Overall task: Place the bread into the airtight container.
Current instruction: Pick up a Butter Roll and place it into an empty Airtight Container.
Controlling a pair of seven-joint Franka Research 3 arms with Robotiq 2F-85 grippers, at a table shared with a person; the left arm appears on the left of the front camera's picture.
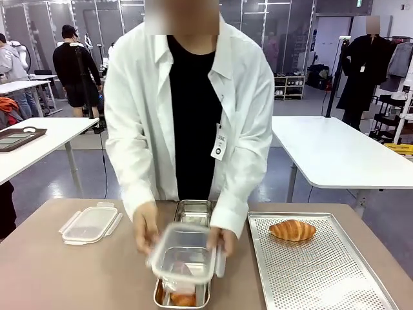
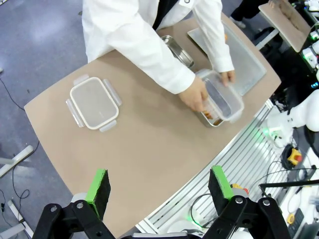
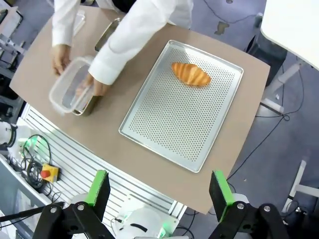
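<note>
A golden croissant-shaped bread (image 1: 292, 230) (image 3: 190, 73) lies at the far end of a perforated metal tray (image 1: 322, 274) (image 3: 179, 119). The person's two hands hold a clear lid, tilted just above the airtight container, a steel tin (image 1: 160, 296) that has a brown piece of food (image 1: 183, 299) in it. My left gripper (image 2: 158, 174) hangs open high over the table's near edge, far from the container. High above the tray's near side, my right gripper (image 3: 159, 174) is open too, with nothing between its fingers.
A second clear lid (image 1: 90, 223) (image 2: 93, 102) lies flat at the table's left. A second steel tin (image 1: 193, 210) sits behind the container, close to the person. White tables and other people stand beyond the far side.
</note>
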